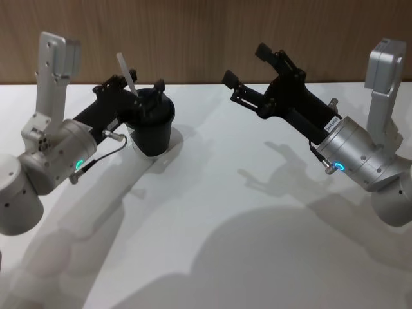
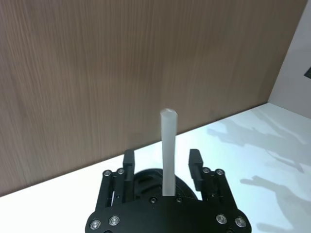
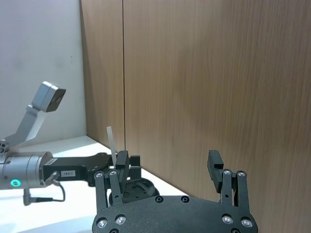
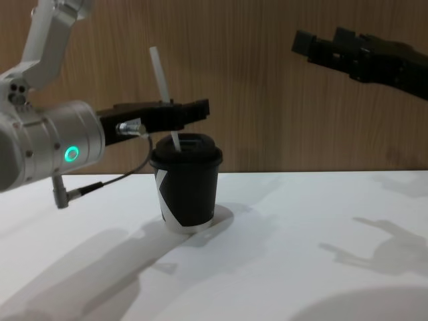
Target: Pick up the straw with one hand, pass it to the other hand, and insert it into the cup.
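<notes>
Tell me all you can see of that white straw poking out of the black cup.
The straw is a thin, straight, pale white tube, plastic by its look. It leans slightly, its lower end down in the domed lid of the black paper cup, its top rising well above it. The left gripper hangs over the cup with its jaws spread either side of the straw, not touching it. The cup stands on the white table.

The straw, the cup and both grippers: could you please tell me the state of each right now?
Straw: tilted, lower end in the cup's lid, between the left gripper's fingers.
Cup: upright on the table, lid on.
Left gripper: open, just above the lid.
Right gripper: open, empty, raised off to the right.
</notes>
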You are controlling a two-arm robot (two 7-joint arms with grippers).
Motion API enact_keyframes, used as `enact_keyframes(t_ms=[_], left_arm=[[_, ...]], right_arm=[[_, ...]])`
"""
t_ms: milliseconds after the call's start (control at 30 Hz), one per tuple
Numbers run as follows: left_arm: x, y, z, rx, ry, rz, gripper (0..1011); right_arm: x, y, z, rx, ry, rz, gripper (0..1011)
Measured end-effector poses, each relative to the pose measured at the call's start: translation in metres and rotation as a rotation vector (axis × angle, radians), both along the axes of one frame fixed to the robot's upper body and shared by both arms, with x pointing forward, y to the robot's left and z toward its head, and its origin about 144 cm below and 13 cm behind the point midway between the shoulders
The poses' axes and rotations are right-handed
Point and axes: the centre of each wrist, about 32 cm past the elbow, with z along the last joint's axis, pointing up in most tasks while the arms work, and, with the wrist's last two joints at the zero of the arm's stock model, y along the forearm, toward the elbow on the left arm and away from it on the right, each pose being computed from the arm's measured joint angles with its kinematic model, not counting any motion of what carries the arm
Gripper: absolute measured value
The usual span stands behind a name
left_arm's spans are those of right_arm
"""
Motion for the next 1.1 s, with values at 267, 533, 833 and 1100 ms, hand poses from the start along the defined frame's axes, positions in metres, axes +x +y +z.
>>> enact_keyframes(t_ms=[267,533,833,1100], left_arm=[[-0.018,0.006,-0.011,-0.001,-0.010,-0.009,889],[-0.033,0.011,-0.019,-0.009,-0.032,-0.022,1000],[-0.053,0.019,-0.027,-0.024,-0.071,-0.032,999],[-0.067,0.025,-0.031,-0.031,-0.100,-0.026,1000]], right_arm=[[0.000,0.000,0.000,0.000,0.000,0.000,1001],[0.000,0.000,0.000,0.000,0.000,0.000,1001],[0.000,0.000,0.000,0.000,0.000,0.000,1001],[0.000,0.000,0.000,0.000,0.000,0.000,1001]])
